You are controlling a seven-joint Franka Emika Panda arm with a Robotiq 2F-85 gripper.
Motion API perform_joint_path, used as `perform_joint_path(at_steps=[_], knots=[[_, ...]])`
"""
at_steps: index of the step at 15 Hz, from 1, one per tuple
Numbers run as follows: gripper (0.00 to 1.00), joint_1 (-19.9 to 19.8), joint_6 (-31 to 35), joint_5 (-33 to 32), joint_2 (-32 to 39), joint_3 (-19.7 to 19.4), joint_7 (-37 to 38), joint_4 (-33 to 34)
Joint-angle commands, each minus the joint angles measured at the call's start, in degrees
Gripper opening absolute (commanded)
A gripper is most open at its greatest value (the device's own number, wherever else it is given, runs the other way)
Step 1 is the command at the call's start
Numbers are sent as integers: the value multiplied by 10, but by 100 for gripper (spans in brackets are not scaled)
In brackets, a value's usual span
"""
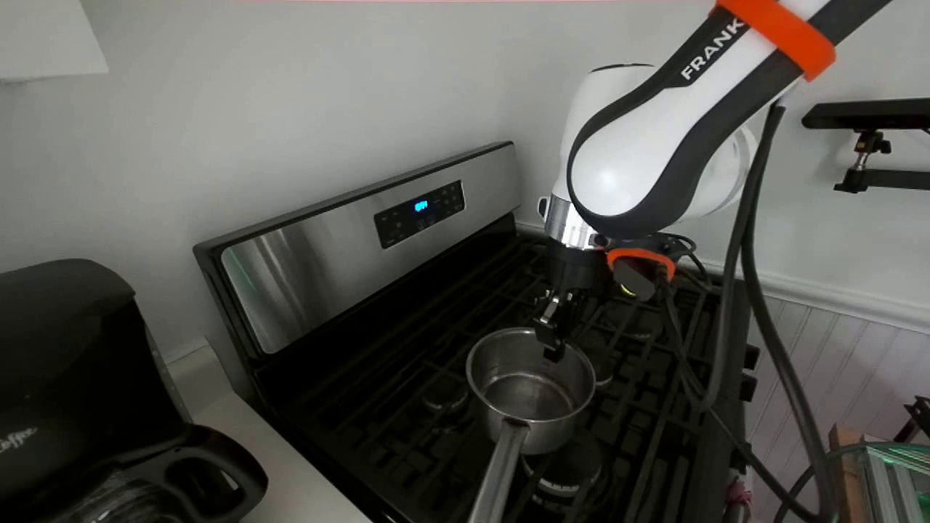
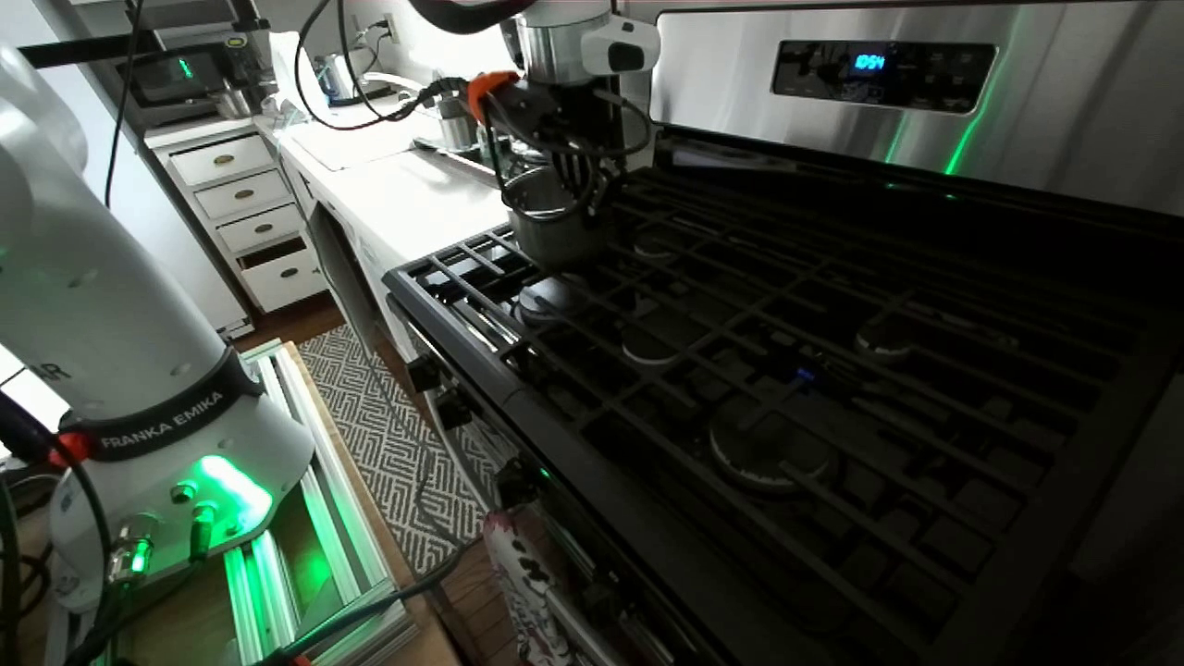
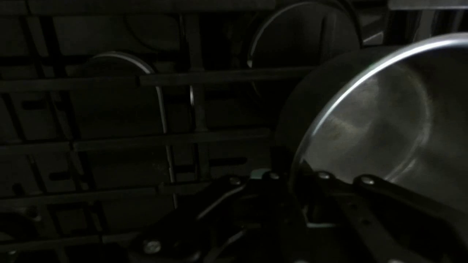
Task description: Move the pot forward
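The pot (image 1: 534, 396) is a shiny steel saucepan over the stove grates, with its long handle (image 1: 498, 476) pointing to the bottom edge of that exterior view. It also shows in an exterior view (image 2: 555, 236), close to the stove's side edge, and at the right of the wrist view (image 3: 369, 120). My gripper (image 1: 554, 352) is at the pot's rim, one finger inside and one outside. In the wrist view the rim runs between the dark fingers (image 3: 292, 166), which look closed on it. Whether the pot's base touches the grate cannot be told.
Black grates (image 2: 740, 342) and round burners (image 2: 772, 449) spread over the stove. The control panel (image 1: 420, 211) rises at the back. A black coffee maker (image 1: 73, 378) stands on the counter beside the stove. Cables (image 1: 755, 218) hang from the arm.
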Motion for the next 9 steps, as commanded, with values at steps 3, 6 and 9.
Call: perform_joint_path(at_steps=[3,6,9], knots=[[2,-3,-25,28,59,6,30,93],[2,-6,-29,30,88,11,52,130],[2,-7,-33,23,112,17,80,162]])
